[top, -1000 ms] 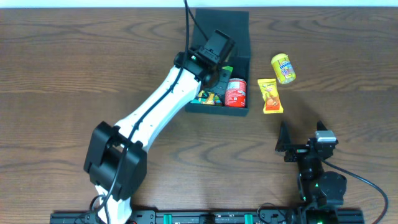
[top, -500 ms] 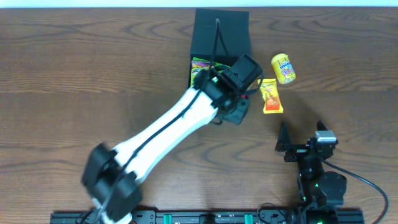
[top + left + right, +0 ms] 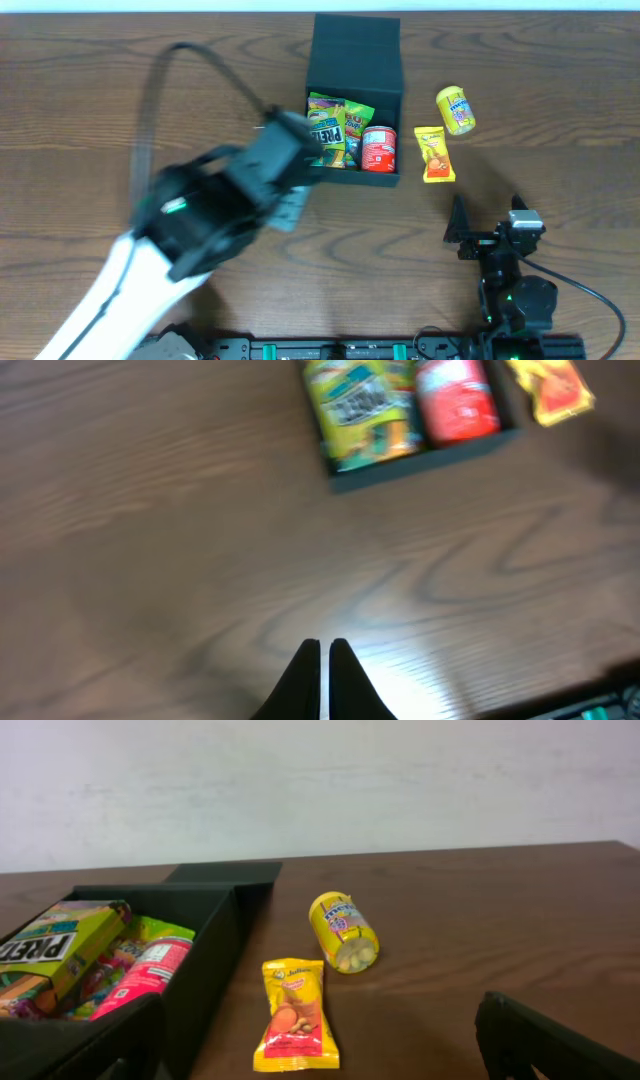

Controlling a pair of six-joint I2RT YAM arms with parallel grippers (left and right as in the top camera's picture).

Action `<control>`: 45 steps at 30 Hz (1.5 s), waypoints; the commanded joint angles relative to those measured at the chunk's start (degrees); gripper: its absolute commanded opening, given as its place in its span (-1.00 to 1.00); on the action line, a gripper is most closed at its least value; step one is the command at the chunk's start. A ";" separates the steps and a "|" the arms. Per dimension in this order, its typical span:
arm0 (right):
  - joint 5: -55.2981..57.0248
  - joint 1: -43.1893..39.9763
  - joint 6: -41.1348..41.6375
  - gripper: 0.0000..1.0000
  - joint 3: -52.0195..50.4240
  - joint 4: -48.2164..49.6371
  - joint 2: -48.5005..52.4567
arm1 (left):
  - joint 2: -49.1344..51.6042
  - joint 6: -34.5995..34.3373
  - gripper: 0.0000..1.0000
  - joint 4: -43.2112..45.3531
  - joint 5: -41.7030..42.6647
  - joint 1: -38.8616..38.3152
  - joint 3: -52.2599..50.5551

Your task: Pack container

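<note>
The dark container (image 3: 346,174) stands at the back middle with its lid (image 3: 355,50) open and leaning back. Inside it lie green snack packs (image 3: 327,122) and a red can (image 3: 379,148). My left gripper (image 3: 288,202) is blurred, up over bare table in front and to the left of the box. In the left wrist view its fingers (image 3: 325,648) are shut on nothing, and the container (image 3: 420,460) lies far ahead. At the front right, my right gripper (image 3: 487,232) stands open and empty, its fingers (image 3: 330,1050) wide apart and facing the yellow pouch and canister.
A yellow snack pouch (image 3: 433,153) lies flat just right of the box, seen close in the right wrist view (image 3: 297,1015). A yellow canister (image 3: 455,109) lies on its side behind the pouch. The arm bases and a rail run along the front edge.
My left arm has pulled away from the container towards the front left, still shut, uncovering the packs and the can inside. The right arm has not moved.
</note>
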 commanded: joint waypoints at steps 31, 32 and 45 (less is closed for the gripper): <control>0.61 -0.26 6.86 0.98 69.20 -61.44 57.44 | -11.50 -29.05 0.90 14.40 -23.32 24.83 -33.07; -1.07 -0.26 7.58 0.99 70.20 -61.05 59.54 | -10.91 -27.54 0.91 14.99 -21.59 25.86 -33.07; -10.95 -0.26 6.84 0.98 71.45 -59.34 77.44 | -1.75 -8.35 0.90 21.51 3.15 48.41 -33.07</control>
